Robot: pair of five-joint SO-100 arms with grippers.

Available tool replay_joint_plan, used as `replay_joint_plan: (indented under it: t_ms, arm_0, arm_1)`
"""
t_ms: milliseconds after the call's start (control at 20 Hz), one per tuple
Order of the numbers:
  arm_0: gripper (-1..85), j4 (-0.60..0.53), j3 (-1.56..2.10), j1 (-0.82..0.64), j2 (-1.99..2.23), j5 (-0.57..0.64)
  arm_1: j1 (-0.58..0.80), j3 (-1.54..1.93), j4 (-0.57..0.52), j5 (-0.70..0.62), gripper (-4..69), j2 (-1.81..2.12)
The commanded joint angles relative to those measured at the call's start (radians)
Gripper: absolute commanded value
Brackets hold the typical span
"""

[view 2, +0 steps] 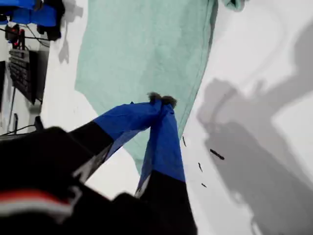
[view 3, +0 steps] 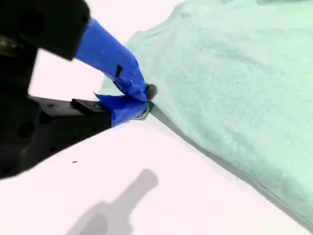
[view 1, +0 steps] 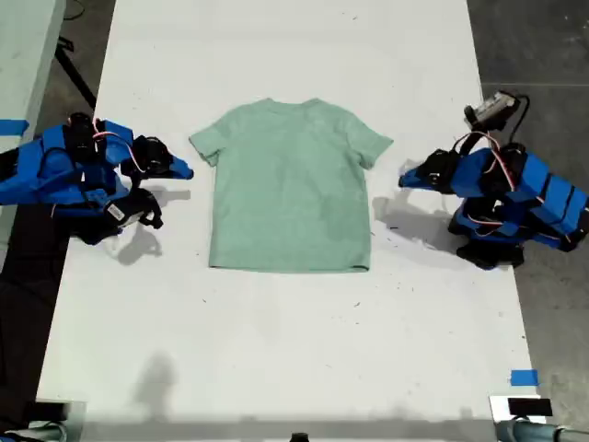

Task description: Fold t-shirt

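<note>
The t-shirt [view 1: 290,189] lies flat between my first gripper [view 2: 161,102] and my second gripper [view 3: 145,98], both closed and empty, so each should open before pinching an edge.

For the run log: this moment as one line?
stage: fold not started | pale mint-green cloth t-shirt: flat, unfolded | my first gripper: jaws shut, empty | my second gripper: jaws shut, by sleeve

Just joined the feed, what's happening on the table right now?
A plain pale mint-green cloth t-shirt lies flat on the white table, not yet folded. My first gripper sits at the exterior view's right and my second gripper at its left, each beside the shirt. Both jaws look shut, holding nothing.
</note>
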Motion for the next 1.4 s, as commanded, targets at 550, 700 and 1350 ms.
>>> replay_joint_plan:
  t_ms: [550, 700, 1350]
  arm_0:
    - [0.4, 0.143, -0.664, -0.379, -0.669, 0.316]
    - [12.5, 0.149, -0.686, -0.408, -0.721, 0.337]
    - [24.2, 0.094, -0.643, -0.462, -0.813, 0.383]
  arm_1:
    - [0.325, -1.077, 0.273, -0.426, 3.3, -1.008]
    - [0.38, -1.123, 0.302, -0.456, 14.5, -1.086]
    - [0.508, -0.807, -0.081, -0.67, 31.2, -1.396]
